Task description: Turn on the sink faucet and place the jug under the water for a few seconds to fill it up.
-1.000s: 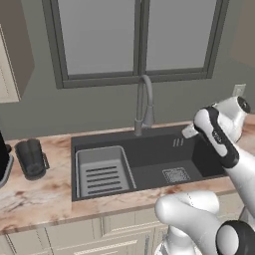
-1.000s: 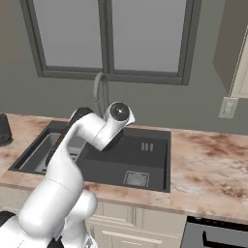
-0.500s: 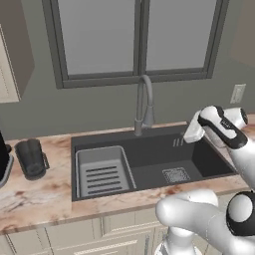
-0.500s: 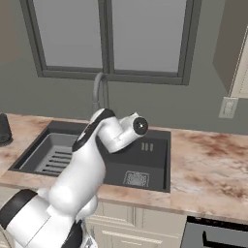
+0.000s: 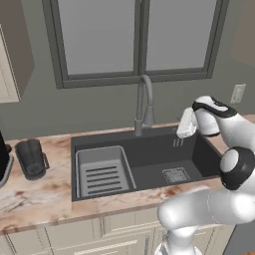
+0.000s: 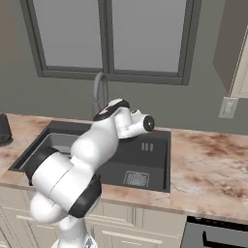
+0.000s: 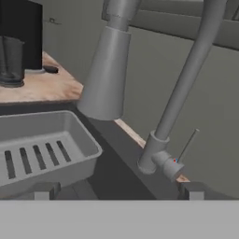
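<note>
- End effector [image 7: 119, 189] is held over the back right part of the sink [image 5: 149, 149], its fingertips [image 7: 45, 190] set wide apart with nothing between them.
- Straight ahead and close, the sink faucet [image 7: 186, 74] is seen, its base and thin side lever just beyond the fingertips.
- Spray head [image 7: 108, 70] hangs ahead and to the left, with free air beneath it.
- Slatted rack insert [image 5: 103, 170] lies low and left of the fingertips.
- Far beyond the rack, well apart, the jug [image 5: 31, 158] stands on the surface [image 5: 35, 191] beside the black coffee machine [image 7: 18, 32].
</note>
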Motion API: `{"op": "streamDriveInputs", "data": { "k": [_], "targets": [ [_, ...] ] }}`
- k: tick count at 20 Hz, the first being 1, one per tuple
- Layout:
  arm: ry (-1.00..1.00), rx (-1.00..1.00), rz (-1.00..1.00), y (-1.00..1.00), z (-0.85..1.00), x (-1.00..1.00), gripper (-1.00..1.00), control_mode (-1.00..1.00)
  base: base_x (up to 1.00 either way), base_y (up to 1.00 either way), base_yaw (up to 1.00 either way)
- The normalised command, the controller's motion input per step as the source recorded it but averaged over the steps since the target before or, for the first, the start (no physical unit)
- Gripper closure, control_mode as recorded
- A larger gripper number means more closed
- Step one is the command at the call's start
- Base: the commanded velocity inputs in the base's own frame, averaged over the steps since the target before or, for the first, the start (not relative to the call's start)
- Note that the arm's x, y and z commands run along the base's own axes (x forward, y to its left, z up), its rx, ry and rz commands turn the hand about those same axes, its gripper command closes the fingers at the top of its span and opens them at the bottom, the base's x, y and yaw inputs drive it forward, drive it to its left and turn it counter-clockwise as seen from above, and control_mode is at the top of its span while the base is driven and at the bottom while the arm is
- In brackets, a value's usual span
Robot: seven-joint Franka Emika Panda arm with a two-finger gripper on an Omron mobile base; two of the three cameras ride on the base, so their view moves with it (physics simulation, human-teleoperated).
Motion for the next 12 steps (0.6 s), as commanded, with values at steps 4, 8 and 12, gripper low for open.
{"op": "streamDriveInputs", "data": {
  "k": [4,8,12],
  "targets": [
    [0.04,0.04,0.12,0.0,-0.06,0.49,-1.0,-1.0,0.0,0.0,0.0],
    [0.0,0.1,0.11,0.0,-0.09,0.8,-1.0,-1.0,0.0,0.0,0.0],
    [0.0,0.11,0.09,0.0,-0.13,0.78,-1.0,-1.0,0.0,0.0,0.0]
  ]
}}
